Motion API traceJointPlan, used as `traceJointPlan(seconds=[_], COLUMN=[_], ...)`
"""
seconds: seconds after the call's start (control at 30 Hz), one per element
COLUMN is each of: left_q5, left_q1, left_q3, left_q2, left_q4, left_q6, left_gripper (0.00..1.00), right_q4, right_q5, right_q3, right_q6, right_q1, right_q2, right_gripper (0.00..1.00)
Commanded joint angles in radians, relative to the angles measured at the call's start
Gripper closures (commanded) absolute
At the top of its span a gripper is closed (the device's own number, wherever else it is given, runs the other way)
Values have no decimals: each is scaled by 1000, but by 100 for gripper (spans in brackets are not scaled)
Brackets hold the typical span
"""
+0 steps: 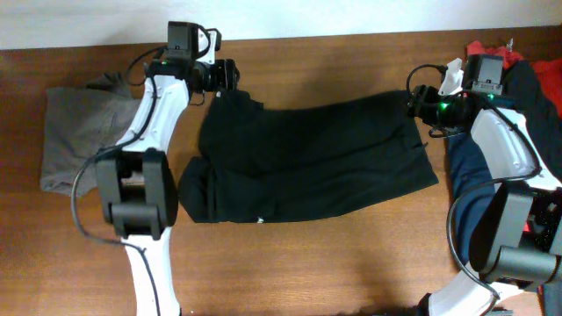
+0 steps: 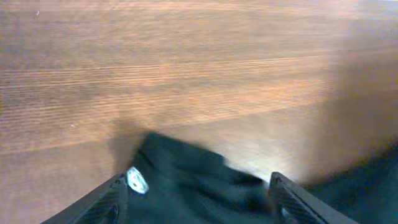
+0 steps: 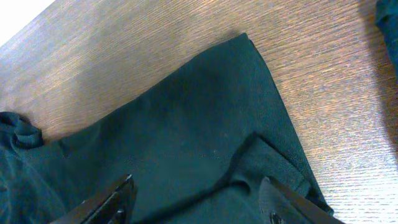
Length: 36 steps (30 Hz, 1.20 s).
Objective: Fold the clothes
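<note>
Black T-shirt [image 1: 316, 158]: lying crosswise at the middle of the wooden table [image 1: 334, 263] and partly doubled over. Its near edge is bunched thick at the left corner. Grey garment [image 1: 75, 132]: left of the shirt, apart from it. Navy garment [image 1: 465, 175] with a red one [image 1: 483, 48] behind it: right of the shirt, the navy piece close to the shirt's right edge. Left gripper [image 1: 230, 75]: over the shirt's far left corner, fingers [image 2: 112, 196] spread wide. A rumpled fold bearing the white round logo [image 2: 137, 180] lies between them, unpinched. Right gripper [image 1: 414, 102]: over the shirt's far right corner, jaws likewise spread above a loose flap, nothing gripped. Hazards, as judged: closing on the rumpled left fold may catch one layer only, so the corner slips out mid-lift. Uneven pulls from the two corners would skew the fold. A low sweep on the right could snag the navy garment and drag it onto the shirt.
</note>
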Motion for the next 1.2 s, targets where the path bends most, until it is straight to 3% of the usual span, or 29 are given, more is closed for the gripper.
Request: traceJointPlan(seconds=[0.0,0.17,0.2,0.27,0.43,0.53,0.6,0.73,0.93,1.17], left_q5=[-29,-29,-29,-19,29,32,33,32,33,43], left_q1=[13,13,13,13,13,13,13,12,12,12], left_q3=[48,48,48,50,76,93,94,94,94,94], left_q2=[109,185,187,182,155,123,91,28,-3,-3], left_q4=[25,18,12,10,-79,-166,-237,-393,-512,-610], left_q6=[19,19,19,19,20,24,27,71,83,83], left_gripper=[29,44,57,73,100,100,100,100,100,100], right_q4=[0,11,26,53,158,223,280,407,540,651], right_q5=[-16,-6,26,52,55,39,41,41,40,-25], right_q3=[25,25,25,25,25,29,29,29,29,29], right_q6=[-10,-10,-10,-10,-2,-2,-3,-4,-5,105], right_q1=[2,2,2,2,2,2,2,0,-5,-3], right_q2=[3,4,5,13,111,179,222,295,357,439], right_gripper=[31,30,30,30,39,37,26,21,19,21])
